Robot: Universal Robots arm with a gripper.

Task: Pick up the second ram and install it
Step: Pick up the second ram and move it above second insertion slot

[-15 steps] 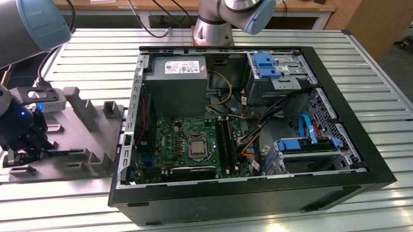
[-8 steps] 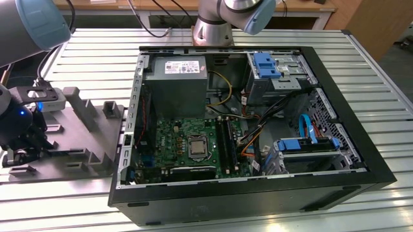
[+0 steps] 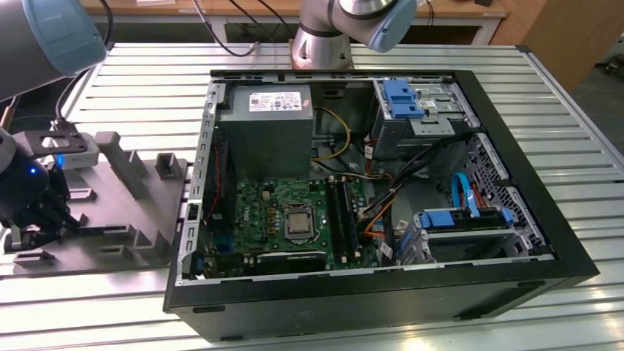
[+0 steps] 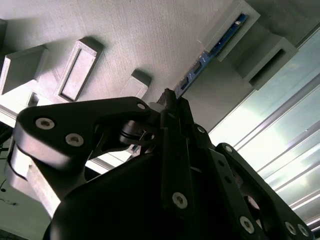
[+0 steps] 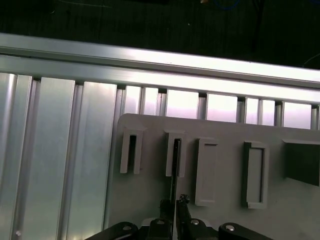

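The second ram (image 4: 210, 52) is a narrow blue board with black chips, standing on edge in a slot of the grey holder tray (image 3: 127, 212) at the exterior view's left. My gripper (image 4: 170, 100) is shut on its near end, one black finger against each face. The first wrist view shows the ram (image 5: 175, 170) edge-on as a thin dark line running from the slot block down between the fingertips of the gripper (image 5: 175, 202). Seen in the exterior view, the gripper (image 3: 29, 227) hangs low over the tray's left part, the ram showing as a dark strip from the fingertips to the slot block.
The open black computer case (image 3: 507, 241) lies to the right of the tray, with the motherboard's black memory slots (image 3: 341, 208), the silver processor (image 3: 295, 220) and the grey power supply (image 3: 265, 128) inside. Other raised slot blocks (image 5: 206, 172) stand on the tray. The slatted metal table (image 5: 50, 150) lies underneath.
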